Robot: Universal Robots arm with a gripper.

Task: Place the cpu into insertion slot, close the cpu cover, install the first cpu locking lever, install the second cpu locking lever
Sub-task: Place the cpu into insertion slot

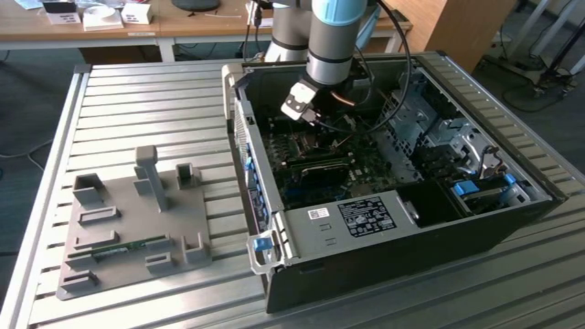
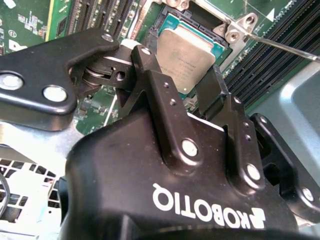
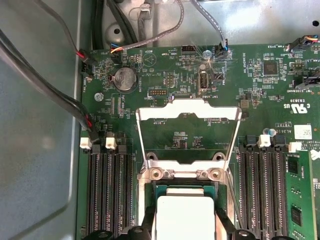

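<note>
The cpu (image 3: 185,212), a flat square chip with a pale metal top, lies in the insertion slot (image 2: 170,20) on the green motherboard (image 3: 165,75). My gripper (image 3: 185,229) straddles it, with a black finger tight against each of two opposite edges. The second wrist view shows the same: my gripper (image 2: 177,65) has the cpu (image 2: 189,47) between its fingers (image 2: 150,75). The cpu cover (image 3: 188,114), a silvery open frame, is tilted up over the board from its hinge. A thin locking lever (image 2: 282,46) sticks out beside the socket. In the exterior view my gripper (image 1: 305,110) reaches down into the open computer case (image 1: 412,226).
Black memory slots (image 3: 107,190) flank the socket on both sides. Cables (image 3: 60,105) run along the board's edge by the case wall. On the ribbed metal table (image 1: 137,116), a grey fixture plate (image 1: 137,219) with upright holders sits at the exterior view's left of the case.
</note>
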